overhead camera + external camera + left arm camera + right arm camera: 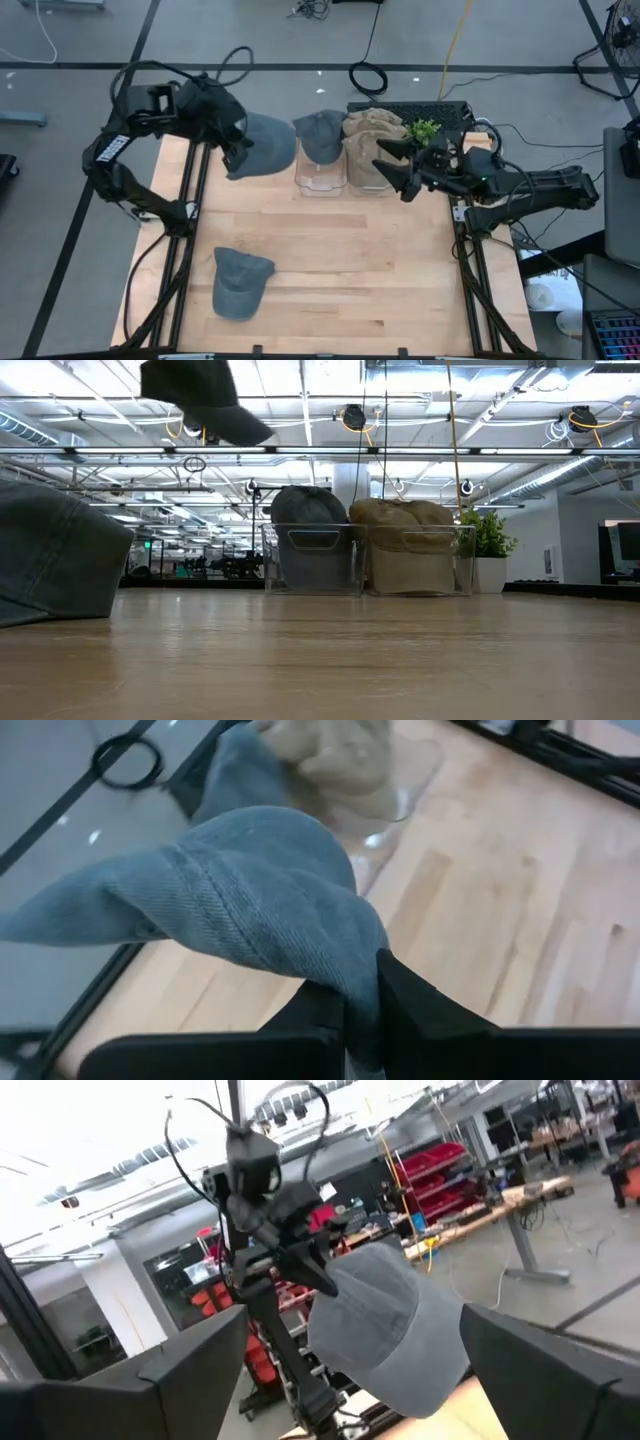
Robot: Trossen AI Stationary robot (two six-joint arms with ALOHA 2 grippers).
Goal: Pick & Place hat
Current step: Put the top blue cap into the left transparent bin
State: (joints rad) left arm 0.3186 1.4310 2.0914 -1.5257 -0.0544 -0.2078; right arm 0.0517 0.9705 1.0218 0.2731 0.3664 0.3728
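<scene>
Hat (265,145) hangs pinched in left gripper (362,1010) fingers, soft denim, light, drooping. Right gripper (392,167) fingers spread, empty. Brim is likely the firmest hold.

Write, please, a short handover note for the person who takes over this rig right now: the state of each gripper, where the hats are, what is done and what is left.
Left gripper: shut on the blue-grey hat, held in the air near the table's far left edge, beside the left clear bin.
Right gripper: open, holding nothing, raised near the right clear bin.
Hats: a dark grey hat is in the left bin, tan hats in the right bin, and a second blue hat lies on the table, near left.
Done: two bins hold hats; one hat lifted.
Left: probably place the held hat, then pick up the one on the table.
</scene>
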